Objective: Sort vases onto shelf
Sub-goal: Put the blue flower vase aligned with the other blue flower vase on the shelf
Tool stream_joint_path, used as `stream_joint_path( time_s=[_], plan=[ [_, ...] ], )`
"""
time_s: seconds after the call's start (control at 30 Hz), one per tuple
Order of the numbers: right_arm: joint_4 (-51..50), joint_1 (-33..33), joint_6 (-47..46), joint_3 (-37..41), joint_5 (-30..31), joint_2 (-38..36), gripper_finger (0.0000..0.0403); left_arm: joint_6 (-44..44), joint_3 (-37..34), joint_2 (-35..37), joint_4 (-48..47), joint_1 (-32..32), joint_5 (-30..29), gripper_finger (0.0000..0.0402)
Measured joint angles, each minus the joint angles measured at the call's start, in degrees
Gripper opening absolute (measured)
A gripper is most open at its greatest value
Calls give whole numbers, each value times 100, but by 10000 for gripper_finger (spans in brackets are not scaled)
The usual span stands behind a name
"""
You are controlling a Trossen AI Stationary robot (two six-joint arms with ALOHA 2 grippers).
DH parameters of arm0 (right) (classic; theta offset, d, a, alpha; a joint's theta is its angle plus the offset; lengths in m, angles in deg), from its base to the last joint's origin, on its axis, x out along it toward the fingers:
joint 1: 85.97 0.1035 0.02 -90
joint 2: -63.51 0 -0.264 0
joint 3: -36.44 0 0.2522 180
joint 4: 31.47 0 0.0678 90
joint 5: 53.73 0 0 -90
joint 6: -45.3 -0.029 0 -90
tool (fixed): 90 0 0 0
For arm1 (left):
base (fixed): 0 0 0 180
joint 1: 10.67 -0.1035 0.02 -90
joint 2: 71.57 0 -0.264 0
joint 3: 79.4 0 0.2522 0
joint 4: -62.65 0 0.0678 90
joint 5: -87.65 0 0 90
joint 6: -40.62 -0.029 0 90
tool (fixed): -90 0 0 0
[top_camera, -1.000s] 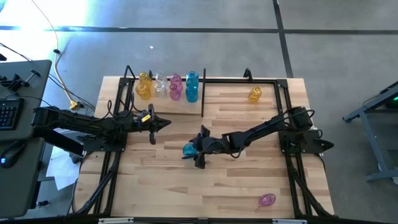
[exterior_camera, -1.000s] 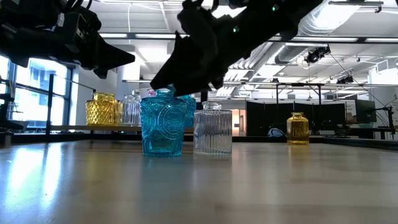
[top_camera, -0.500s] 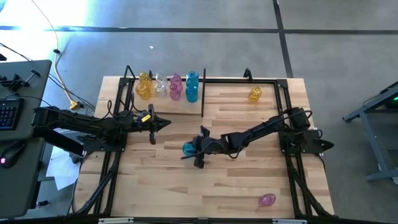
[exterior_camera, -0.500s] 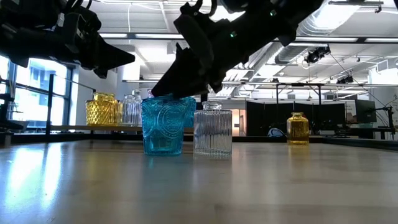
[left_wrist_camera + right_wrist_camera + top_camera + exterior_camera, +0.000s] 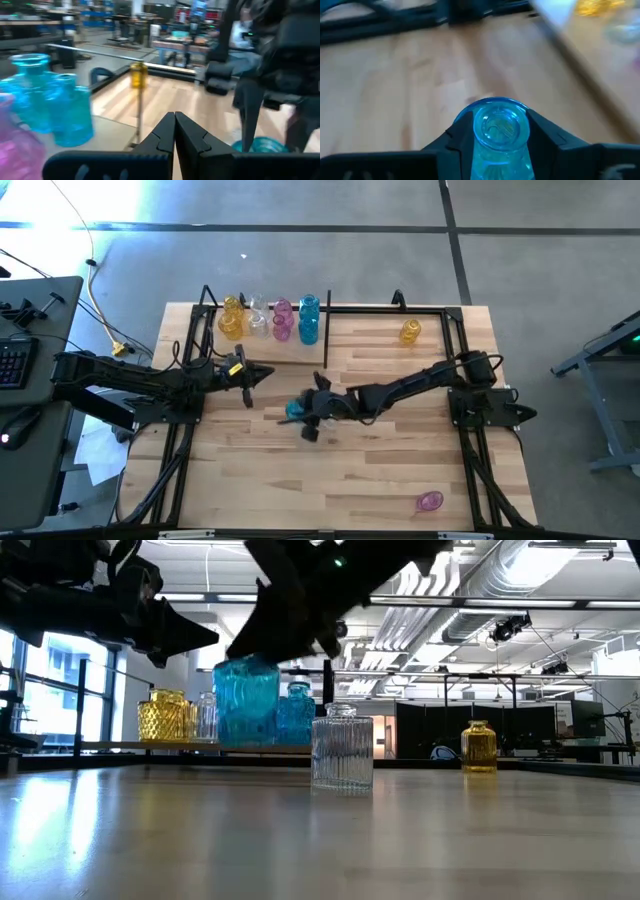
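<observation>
The pale wood table (image 5: 390,470) fills the middle of the high view, and most of its near half lies bare — only a pink vase (image 5: 430,501) lies on its side down at five o'clock, close to the front edge. The shelf (image 5: 327,330), a raised pale wood board, runs along the far edge at eleven o'clock, a thin black rod at its right end. Left of that rod stands a tight cluster: yellow vases (image 5: 231,319), two clear ones (image 5: 257,320), pink ones (image 5: 282,320) and tall teal ones (image 5: 308,319). Right of it a lone yellow vase (image 5: 410,331) stands at one o'clock with wide open room around it.

The right gripper (image 5: 305,411) reaches in from three o'clock to the table's centre, its fingers clamped on a teal vase (image 5: 246,703) — in the low view the vase hangs clear of the tabletop. A ribbed clear vase (image 5: 342,747) stands on the wood just beside and below it.

The left gripper (image 5: 262,374) hovers at nine o'clock above the table, fingers pressed together, holding nothing.
</observation>
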Motion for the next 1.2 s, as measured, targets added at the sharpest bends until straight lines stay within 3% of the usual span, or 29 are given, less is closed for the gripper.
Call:
stream_joint_path(
  time_s=[0.23, 0.4, 0.63, 0.8, 1.2],
  plan=[
    [-1169, -494, -444, -1347, 831, -11, 113, 49, 0, 3, -2, -1, -790, 0],
    [-1361, -853, -466, -1769, 1049, -13, 113, 50, 0, 15, -8, -1, -1350, 0],
    [-1418, -1325, -115, -1796, 703, -13, 113, -149, 0, 15, 41, -1, -1594, 0],
    [-1985, -1656, 110, -2165, 244, 47, 114, -153, 7, 15, 165, -24, -1592, 0],
    [-2619, -1919, 289, -2707, -34, 514, 114, -90, 9, 26, 54, -267, -1458, 0]
  ],
)
